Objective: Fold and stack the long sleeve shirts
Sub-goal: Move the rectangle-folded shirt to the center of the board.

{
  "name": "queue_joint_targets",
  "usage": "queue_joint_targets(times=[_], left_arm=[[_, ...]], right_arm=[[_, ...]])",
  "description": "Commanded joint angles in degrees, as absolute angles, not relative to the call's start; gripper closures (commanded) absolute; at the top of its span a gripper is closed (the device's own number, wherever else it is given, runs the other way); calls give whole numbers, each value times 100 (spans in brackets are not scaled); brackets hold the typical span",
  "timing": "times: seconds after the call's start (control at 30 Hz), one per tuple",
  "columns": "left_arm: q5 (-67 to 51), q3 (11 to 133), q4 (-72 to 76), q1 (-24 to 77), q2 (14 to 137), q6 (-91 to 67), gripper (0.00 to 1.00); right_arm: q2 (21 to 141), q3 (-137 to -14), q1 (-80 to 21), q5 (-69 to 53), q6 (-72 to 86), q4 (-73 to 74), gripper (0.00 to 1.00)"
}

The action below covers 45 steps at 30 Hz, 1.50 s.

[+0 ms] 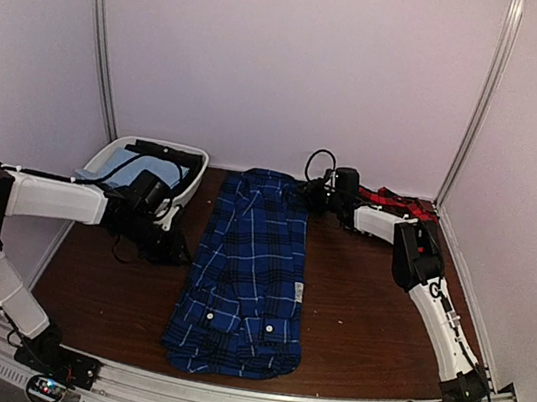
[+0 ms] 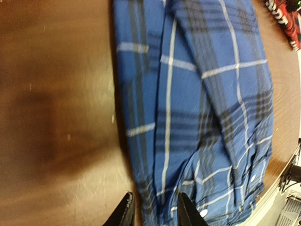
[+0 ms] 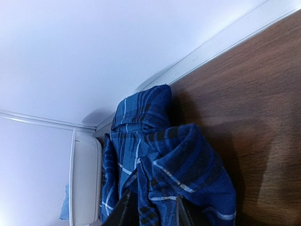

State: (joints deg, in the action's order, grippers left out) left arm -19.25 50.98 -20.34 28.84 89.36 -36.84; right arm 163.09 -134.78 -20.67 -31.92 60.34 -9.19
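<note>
The dark blue plaid shirt (image 1: 247, 279) lies folded into a long strip down the middle of the table, collar at the back. My left gripper (image 1: 179, 246) is low at its left edge. In the left wrist view the gripper (image 2: 155, 214) is open, with the shirt's edge (image 2: 197, 94) between the jaws. My right gripper (image 1: 312, 195) is at the shirt's back right corner, partly open around a bunched, raised fold of the blue cloth (image 3: 188, 165). The red-and-black shirt (image 1: 397, 200) lies crumpled at the back right, behind the right arm, and also shows in the left wrist view (image 2: 284, 19).
A white bin (image 1: 114, 153) stands at the back left with light blue cloth (image 1: 100, 176) inside, and also shows in the right wrist view (image 3: 84, 183). White walls close in the table on three sides. Bare brown tabletop (image 1: 362, 316) lies right of the blue shirt.
</note>
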Motion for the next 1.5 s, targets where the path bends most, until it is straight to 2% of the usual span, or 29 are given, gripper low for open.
queue_joint_targets(times=[0.0,0.2,0.37,0.77,1.0,1.27,1.47], left_arm=[[-1852,4642,-1976,3075,8566,-3960,68],[-1745,4133,-1943,3391,8238,-4266,67],[-1708,3903,-1939,3665,8150,-4387,67],[-1601,3528,-1912,4245,7884,-4849,68],[-1491,3509,-2103,4247,7563,-4886,66],[-1148,3667,-2420,4098,7357,-4957,56],[-2157,3171,-1700,3485,7287,-4925,53]], right_arm=[[16355,-13757,-1968,-3317,5993,-928,63],[15741,-13486,-2017,-3553,5766,-827,57],[14691,-12310,-2163,-3636,5260,-741,56],[11293,-7565,-2452,-3626,4189,-962,56],[9675,-5500,-2819,-3549,3822,-610,55],[8559,-4127,-3470,-3436,3973,-294,55],[8220,-3542,-3921,-3403,4284,-317,53]])
